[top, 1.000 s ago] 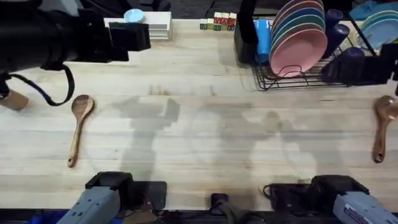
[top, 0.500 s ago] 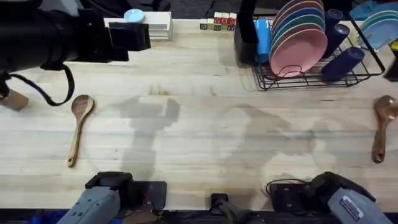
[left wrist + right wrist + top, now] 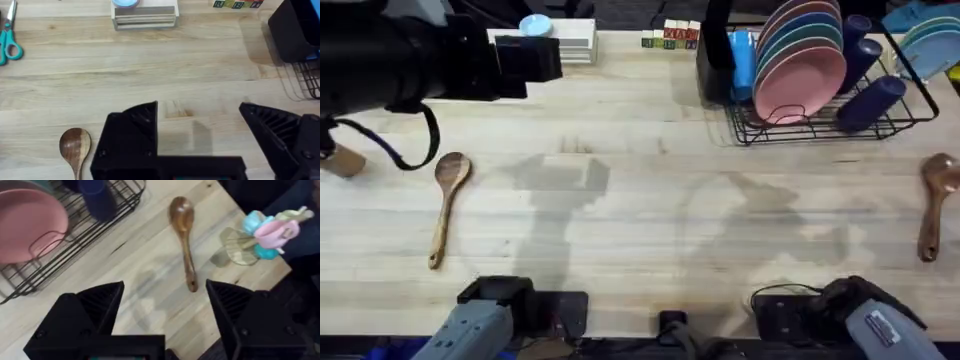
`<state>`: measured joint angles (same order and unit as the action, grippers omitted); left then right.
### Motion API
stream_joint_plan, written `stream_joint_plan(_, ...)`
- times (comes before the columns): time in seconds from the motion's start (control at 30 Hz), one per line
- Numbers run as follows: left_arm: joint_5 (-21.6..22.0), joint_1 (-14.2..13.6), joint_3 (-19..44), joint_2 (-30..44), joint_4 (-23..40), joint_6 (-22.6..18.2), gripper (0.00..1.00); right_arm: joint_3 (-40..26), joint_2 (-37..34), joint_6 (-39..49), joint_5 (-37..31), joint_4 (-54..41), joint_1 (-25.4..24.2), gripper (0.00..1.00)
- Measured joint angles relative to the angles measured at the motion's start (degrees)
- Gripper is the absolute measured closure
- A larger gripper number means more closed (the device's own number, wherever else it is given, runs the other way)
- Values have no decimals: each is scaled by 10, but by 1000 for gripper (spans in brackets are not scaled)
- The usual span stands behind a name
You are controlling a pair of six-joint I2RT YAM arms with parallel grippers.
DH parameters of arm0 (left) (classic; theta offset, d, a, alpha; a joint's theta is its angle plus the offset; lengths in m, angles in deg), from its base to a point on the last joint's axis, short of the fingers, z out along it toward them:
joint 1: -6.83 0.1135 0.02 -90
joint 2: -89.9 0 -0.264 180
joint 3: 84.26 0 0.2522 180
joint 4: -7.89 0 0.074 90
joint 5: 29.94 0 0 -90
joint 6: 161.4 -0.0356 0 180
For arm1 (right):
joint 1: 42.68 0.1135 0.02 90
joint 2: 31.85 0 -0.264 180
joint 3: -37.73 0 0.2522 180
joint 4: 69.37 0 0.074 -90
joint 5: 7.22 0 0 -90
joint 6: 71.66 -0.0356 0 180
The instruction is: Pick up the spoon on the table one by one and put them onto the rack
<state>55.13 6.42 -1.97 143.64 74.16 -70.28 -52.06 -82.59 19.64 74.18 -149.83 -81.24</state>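
Note:
A light brown wooden spoon (image 3: 447, 195) lies at the left of the table (image 3: 640, 230), bowl away from me; its bowl (image 3: 75, 145) shows beside my left gripper (image 3: 197, 115), which is open and holds nothing. My left arm (image 3: 410, 60) hangs large and dark over the far left. A darker spoon (image 3: 934, 205) lies near the right edge. It lies apart from my open, empty right gripper (image 3: 165, 287), and in that view the spoon (image 3: 183, 235) sits beyond the fingers. The black wire rack (image 3: 820, 120) stands at the far right, its tall black holder (image 3: 713, 60) at the left end.
The rack holds pink and coloured plates (image 3: 805, 65) and dark blue cups (image 3: 875, 100). A white stacked box (image 3: 560, 40) and small blocks (image 3: 670, 37) sit at the far edge. Teal-handled scissors (image 3: 9, 45) lie far left. Colourful toys (image 3: 265, 232) stand by the right edge.
The dark shape of my right arm over the rack's right end has drawn back out of the overhead view, and its shadow on the table has shifted. The left arm and both spoons are unmoved.

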Motion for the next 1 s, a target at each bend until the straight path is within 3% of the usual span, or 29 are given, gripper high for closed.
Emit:
stream_joint_plan(0.17, 0, 0, 0, 0, 0, 0, 8, 0, -7, 0, -18, 4, -13, 8)
stream_joint_plan(0.33, 0, 0, 0, 0, 0, 0, 7, 0, -78, 0, -26, 15, -40, 8)
stream_joint_plan(1.0, 0, 0, 0, 0, 8, 0, 8, 0, -180, 0, -95, 43, -41, 8)
